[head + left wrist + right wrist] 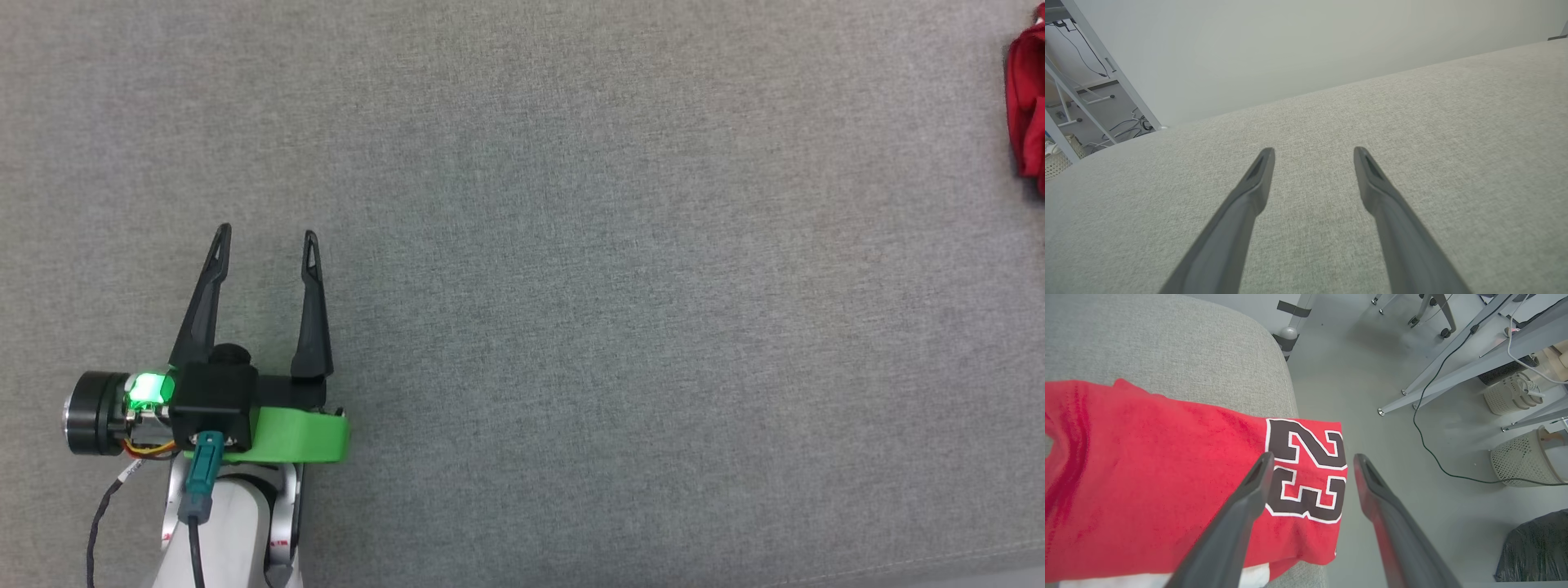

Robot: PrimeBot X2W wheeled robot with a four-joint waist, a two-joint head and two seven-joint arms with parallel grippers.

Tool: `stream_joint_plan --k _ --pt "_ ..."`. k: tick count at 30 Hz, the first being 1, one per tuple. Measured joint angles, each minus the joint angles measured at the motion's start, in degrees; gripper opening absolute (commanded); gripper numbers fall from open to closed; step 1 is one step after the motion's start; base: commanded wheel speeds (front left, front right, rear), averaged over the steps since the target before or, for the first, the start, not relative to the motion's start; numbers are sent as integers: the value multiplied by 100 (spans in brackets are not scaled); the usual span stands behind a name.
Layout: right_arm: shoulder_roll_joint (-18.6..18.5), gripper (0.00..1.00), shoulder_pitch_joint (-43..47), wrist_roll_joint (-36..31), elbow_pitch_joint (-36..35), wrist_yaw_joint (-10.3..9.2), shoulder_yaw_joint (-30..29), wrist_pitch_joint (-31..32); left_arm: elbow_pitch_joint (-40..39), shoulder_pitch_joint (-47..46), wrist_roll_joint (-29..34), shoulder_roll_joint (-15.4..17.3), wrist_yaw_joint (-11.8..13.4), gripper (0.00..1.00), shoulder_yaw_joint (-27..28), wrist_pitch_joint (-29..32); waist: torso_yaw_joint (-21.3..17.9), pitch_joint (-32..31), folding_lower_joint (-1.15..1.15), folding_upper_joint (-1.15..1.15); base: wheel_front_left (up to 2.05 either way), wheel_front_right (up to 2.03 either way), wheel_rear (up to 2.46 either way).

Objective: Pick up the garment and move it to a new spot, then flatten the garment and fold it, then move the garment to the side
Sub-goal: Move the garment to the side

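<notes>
The garment (1167,473), a red jersey with a black, white-outlined "23", lies folded on the grey cushion, its edge hanging over the cushion's rim. A sliver of its red cloth (1027,106) shows at the far right edge of the head view. My right gripper (1312,459) hovers above the printed end with its jaws apart and nothing between them. My left gripper (265,237) rests open over bare grey fabric at the lower left, far from the garment, and its fingers (1257,179) hold nothing.
The grey upholstered surface (571,286) spreads wide between the grippers. Beyond its rounded edge lies the floor with metal frame legs (1437,375), a black cable (1429,449), white mesh baskets (1519,461) and a dark bag (1535,547).
</notes>
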Motion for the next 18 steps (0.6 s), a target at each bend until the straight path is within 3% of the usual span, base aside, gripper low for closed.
stream_joint_plan --k 5,10,15,18 --pt "97 100 229 -252 114 0 -124 -1016 48 260 -16 -19 35 100 1 0 39 -413 0 0 0 0 0" --pt "494 100 534 -413 35 0 -354 -1902 126 596 -75 -59 77 100 54 0 80 -890 0 0 0 0 0" --pt "1073 100 931 -787 -526 0 -928 -2121 212 810 -115 -118 76 100 91 1 134 -1325 -1 0 0 0 0" --pt "1590 100 1355 -1238 -1338 0 -1530 -2125 268 889 -116 -141 73 100 99 0 186 -1566 -1 0 0 0 0"
